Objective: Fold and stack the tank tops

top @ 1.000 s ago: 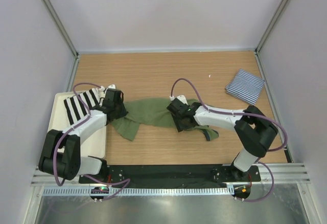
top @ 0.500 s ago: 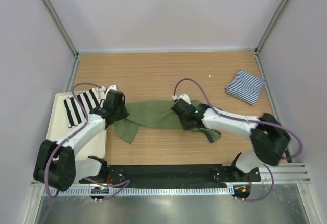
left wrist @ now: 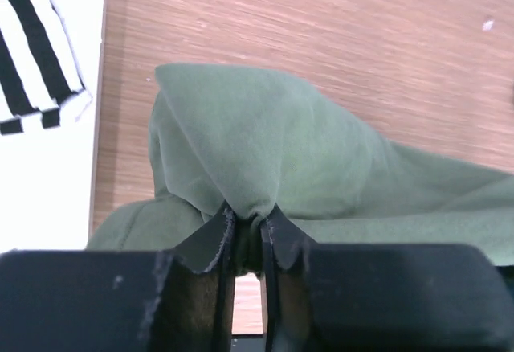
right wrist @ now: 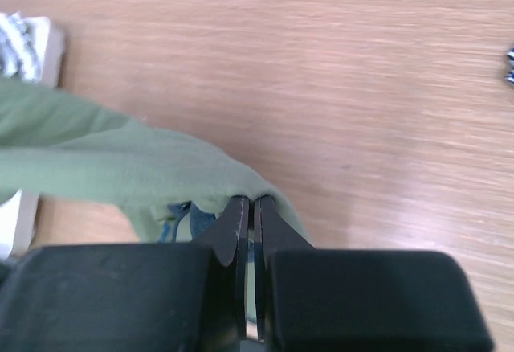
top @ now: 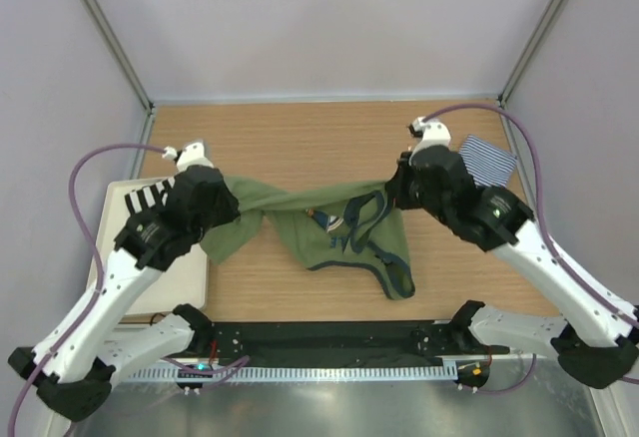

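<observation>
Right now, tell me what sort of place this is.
Probably a robot test cell, not a home: a wooden tabletop boxed in by plain panels, two arms bolted to a black base plate, and a green tank top held between the left claw and right claw.

Olive green tank top (top: 344, 232) hangs stretched between the left gripper (left wrist: 247, 225) and the right gripper (right wrist: 247, 209). Each end is bunched and pinched tight in closed fingers, and the twisted middle sags low, showing navy-trimmed openings. The navy-and-white striped tank top (top: 491, 161) lies folded into a flat square just beyond the right gripper, partly hidden from above.
</observation>
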Controlling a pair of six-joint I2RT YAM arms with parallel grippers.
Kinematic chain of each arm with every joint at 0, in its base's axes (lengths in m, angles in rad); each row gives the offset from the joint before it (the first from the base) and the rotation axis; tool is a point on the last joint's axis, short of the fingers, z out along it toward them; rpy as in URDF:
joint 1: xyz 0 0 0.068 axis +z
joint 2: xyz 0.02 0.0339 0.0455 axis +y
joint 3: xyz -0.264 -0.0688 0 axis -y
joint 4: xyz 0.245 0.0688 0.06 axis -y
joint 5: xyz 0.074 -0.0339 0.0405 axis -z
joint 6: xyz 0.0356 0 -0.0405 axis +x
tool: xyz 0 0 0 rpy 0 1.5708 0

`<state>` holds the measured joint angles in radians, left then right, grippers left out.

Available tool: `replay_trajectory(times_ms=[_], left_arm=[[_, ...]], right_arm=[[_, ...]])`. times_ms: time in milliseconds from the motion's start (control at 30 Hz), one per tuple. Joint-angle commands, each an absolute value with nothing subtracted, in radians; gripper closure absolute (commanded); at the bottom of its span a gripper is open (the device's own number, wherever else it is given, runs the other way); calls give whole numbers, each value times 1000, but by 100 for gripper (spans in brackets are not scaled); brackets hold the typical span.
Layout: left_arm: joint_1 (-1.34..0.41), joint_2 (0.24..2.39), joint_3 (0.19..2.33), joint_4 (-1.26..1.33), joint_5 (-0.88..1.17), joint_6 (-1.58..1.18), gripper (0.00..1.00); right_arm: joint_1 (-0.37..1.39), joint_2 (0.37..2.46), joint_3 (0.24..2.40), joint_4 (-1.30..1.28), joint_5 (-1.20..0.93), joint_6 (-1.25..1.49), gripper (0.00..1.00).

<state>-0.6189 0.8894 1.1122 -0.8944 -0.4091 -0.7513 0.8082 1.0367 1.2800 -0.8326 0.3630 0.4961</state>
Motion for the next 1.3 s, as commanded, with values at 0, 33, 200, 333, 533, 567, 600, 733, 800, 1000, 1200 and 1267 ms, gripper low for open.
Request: replay_trajectory(times_ms=[0, 33, 200, 333, 533, 567, 600, 733, 800, 1000, 1200, 1267], left_arm=[[-618, 1095, 1212, -1015, -446, -677, 85], [-618, 1136, 1238, -1022, -456, -664, 78], [-600, 1365, 1230, -933, -468, -670, 22], [-600, 1401, 1217, -853, -420, -681, 21], [-600, 1397, 1172, -736, -348, -617, 23], [-600, 1404, 1167, -720, -345, -611, 23], [-600, 1411, 1164, -710, -338, -600, 21], [-598, 1472, 1160, -669, -302, -581, 16], [-600, 1500, 1169, -660, -311, -566, 14], [-598, 1664, 1268, -670, -318, -526, 17], [-584, 1755, 1312, -678, -307, -505, 25], [-584, 1756, 1304, -663, -313, -493, 25]], right_arm=[[623, 1173, 1336, -842, 230, 433, 99], [507, 1231, 1339, -819, 201, 425, 99], [341, 1425, 1362, -785, 216, 442, 49], [347, 1424, 1278, -691, 151, 443, 44], [405, 1353, 1135, -592, 12, 364, 46], [414, 1365, 1128, -589, 26, 357, 44], [420, 1396, 1121, -581, 29, 356, 41], [477, 1495, 1127, -554, 69, 376, 11], [495, 1554, 1138, -525, 86, 391, 16], [512, 1672, 1149, -508, 136, 410, 48], [468, 1484, 969, -563, 396, 515, 99], [436, 1336, 893, -563, 458, 552, 99]])
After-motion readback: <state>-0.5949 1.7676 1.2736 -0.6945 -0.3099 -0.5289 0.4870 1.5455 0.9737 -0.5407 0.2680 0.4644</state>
